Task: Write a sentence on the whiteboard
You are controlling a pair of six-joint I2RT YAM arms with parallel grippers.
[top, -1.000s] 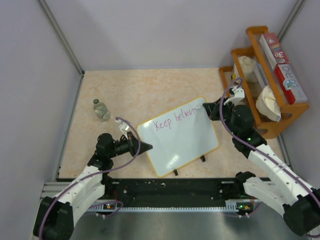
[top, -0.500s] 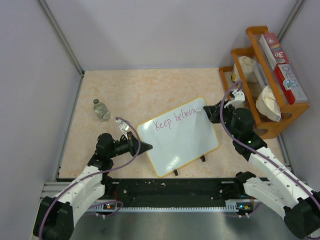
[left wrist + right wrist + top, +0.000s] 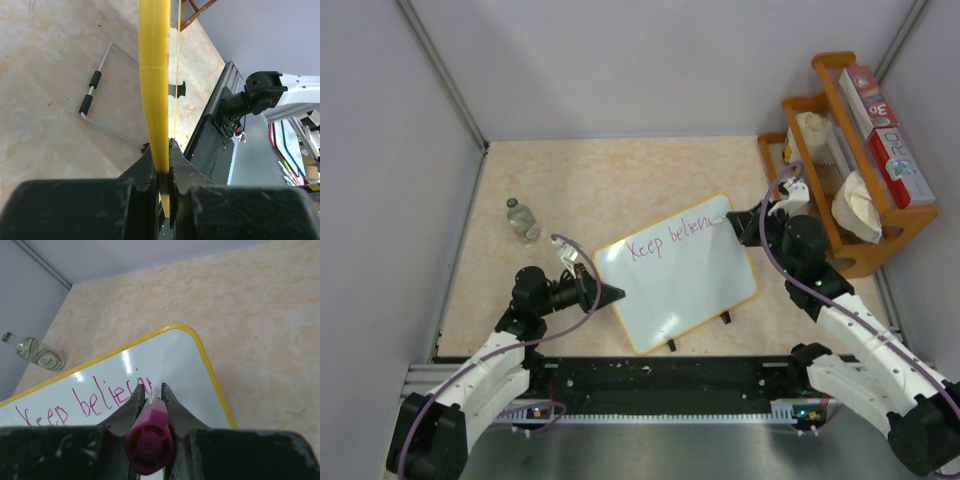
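The glossy white, yellow-rimmed whiteboard [image 3: 685, 285] stands propped at a slant on the counter [image 3: 580, 180], the left hand [image 3: 616, 293] clamped on its left rim. The right hand [image 3: 152, 390] grips a purple-pink marker [image 3: 149, 438], tip seemingly touching the end of the purple handwritten sentence [image 3: 670, 240]; little board lies beyond it.

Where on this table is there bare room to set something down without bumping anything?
The widest bare stretch of table runs across the far side, between the bottle and the wooden rack, beyond the whiteboard. It is crowded on the right, where the right gripper holds the marker between whiteboard and rack, and near the left gripper clamping the whiteboard's edge.
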